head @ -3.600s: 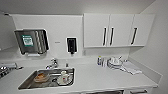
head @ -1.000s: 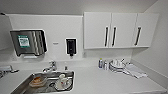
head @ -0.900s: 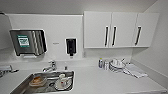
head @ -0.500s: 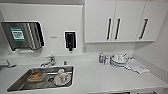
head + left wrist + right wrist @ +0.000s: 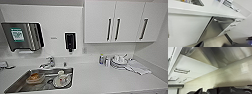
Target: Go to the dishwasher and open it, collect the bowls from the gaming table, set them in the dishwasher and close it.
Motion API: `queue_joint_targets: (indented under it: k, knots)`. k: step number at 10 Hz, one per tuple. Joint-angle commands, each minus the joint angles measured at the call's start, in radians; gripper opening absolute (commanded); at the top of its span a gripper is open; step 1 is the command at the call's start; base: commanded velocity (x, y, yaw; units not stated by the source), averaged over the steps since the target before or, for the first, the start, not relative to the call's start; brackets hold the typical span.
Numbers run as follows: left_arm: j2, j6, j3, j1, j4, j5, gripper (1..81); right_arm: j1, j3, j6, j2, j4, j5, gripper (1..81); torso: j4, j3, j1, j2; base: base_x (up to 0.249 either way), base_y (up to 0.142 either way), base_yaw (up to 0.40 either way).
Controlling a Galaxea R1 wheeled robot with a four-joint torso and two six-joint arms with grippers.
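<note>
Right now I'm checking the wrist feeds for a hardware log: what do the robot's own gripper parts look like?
In the left wrist view, the left gripper shows as a dark, near-black pointed piece at the picture's edge, with another dark part beside it. In the right wrist view, the right gripper shows as black, blocky, rounded shapes with a slight sheen. I can make out no cables or markings, and the fingers are too unclear to describe.

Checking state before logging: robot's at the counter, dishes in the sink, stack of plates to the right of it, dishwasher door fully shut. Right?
That's right: the dishwasher door is fully shut. The left wrist view shows its steel front upright under the counter, flush with the cabinets beside it. Dishes do sit in the sink, and the stack of plates stands to its right.
</note>
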Motion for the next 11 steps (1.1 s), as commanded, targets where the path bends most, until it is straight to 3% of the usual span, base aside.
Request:
queue_joint_targets:
  k: [1, 2, 3, 6, 7, 8, 11]
  knots:
    - [-0.066, 0.003, 0.06, -0.071, 0.073, 0.023, 81.1, 0.081, 0.038, 0.004, -0.055, 0.012, -0.038, 81.1, 0.0, 0.0, 0.061, -0.095, 0.0, 0.0, 0.0]
    - [-0.062, 0.001, 0.06, -0.081, 0.075, 0.024, 81.1, 0.084, 0.038, 0.004, -0.055, 0.013, -0.038, 81.1, 0.0, 0.0, 0.086, -0.134, 0.0, 0.0, 0.0]
    - [-0.069, 0.003, 0.078, -0.084, 0.076, 0.038, 81.1, 0.087, 0.04, 0.004, -0.056, 0.013, -0.038, 81.1, 0.0, -0.085, 0.108, -0.169, 0.0, 0.0, 0.0]
    - [-0.108, 0.003, 0.127, -0.084, 0.111, 0.037, 81.1, 0.095, 0.047, 0.004, -0.058, 0.015, -0.038, 81.1, 0.0, -0.143, 0.158, -0.251, 0.0, 0.0, 0.0]
    - [-0.116, 0.001, 0.13, -0.086, 0.116, 0.035, 81.1, 0.101, 0.052, 0.004, -0.058, 0.013, -0.038, 81.1, 0.0, -0.081, 0.179, -0.285, 0.0, 0.0, 0.0]
    - [-0.113, 0.001, 0.124, -0.091, 0.114, 0.037, 81.1, 0.107, 0.057, 0.004, -0.058, 0.013, -0.038, 81.1, 0.0, -0.109, 0.2, -0.317, 0.0, 0.0, 0.0]
    - [-0.095, 0.001, 0.097, -0.094, 0.105, 0.038, 81.1, 0.138, 0.094, 0.003, -0.076, 0.013, -0.038, 81.1, 0.0, -0.128, 0.256, -0.406, 0.0, 0.0, 0.0]
